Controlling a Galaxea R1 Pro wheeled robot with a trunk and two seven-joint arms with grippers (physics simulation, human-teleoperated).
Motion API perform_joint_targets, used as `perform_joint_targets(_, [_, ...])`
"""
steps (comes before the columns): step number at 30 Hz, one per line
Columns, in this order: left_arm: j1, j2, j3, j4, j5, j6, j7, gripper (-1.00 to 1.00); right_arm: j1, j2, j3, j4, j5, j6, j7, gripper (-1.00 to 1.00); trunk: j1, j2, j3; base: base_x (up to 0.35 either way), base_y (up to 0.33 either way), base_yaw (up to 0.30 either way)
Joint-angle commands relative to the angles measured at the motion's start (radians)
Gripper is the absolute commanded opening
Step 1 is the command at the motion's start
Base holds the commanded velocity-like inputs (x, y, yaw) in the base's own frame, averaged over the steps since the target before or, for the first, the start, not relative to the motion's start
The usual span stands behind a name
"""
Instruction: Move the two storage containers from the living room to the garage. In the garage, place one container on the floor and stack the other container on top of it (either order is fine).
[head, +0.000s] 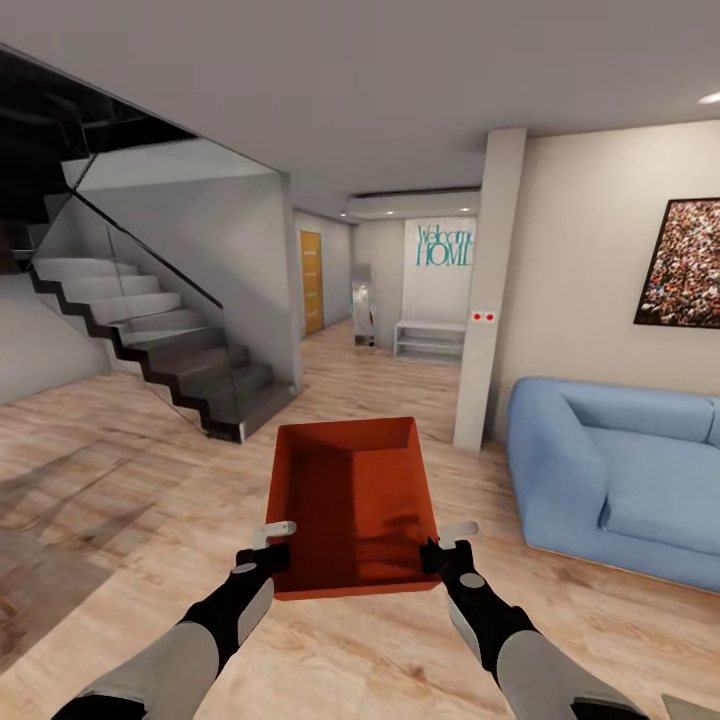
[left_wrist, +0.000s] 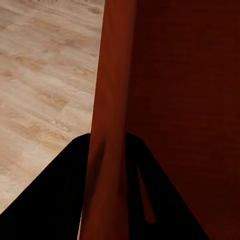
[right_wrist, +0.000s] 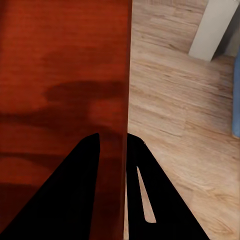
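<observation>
orange-red container (head: 350, 505), blue sofa (head: 620, 480)

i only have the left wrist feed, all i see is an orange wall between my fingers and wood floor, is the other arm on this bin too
Observer: Yes. The right gripper is clamped on the opposite side wall of the storage container.
Operator: is it off the ground
Observer: Yes, the head view shows it held level above the plank floor by the left gripper and the right one.
Operator: anything inside
Observer: No, it is empty.
Operator: whats ahead
Observer: A hallway with an orange door; a blue sofa sits to the right.
</observation>
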Motion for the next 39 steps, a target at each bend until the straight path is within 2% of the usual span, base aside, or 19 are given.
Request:
perform_joint_targets(1, [0.0,0.008,0.014,0.0,0.004,0.004,0.077,-1.0,-0.001,0.001,-0.021,-0.002,-0.08,-0.003,0.007,-1.0,0.001,0.0,0.0,0.322,0.0,0.0])
perform_joint_targets(8, [0.0,0.008,0.014,0.0,0.004,0.004,0.077,-1.0,-0.001,0.001,-0.021,-0.002,-0.08,-0.003,0.006,-1.0,0.001,0.0,0.0,0.322,0.0,0.0])
perform_joint_targets(14, [0.0,0.008,0.013,0.0,0.043,0.004,0.077,-1.0,-0.001,0.001,-0.021,-0.002,-0.08,-0.002,0.005,-1.0,0.001,0.0,0.0,0.322,0.0,0.0])
perform_joint_targets(15, [0.0,0.009,0.013,0.001,0.06,0.004,0.077,-1.0,-0.001,0.001,-0.021,-0.003,-0.079,-0.003,0.006,-1.0,0.001,0.0,0.0,0.322,0.0,0.0])
perform_joint_targets(39, [0.0,0.009,0.012,0.003,0.062,0.005,0.077,-1.0,-0.001,-0.001,-0.021,-0.002,-0.079,-0.003,0.006,-1.0,0.001,0.0,0.0,0.322,0.0,0.0])
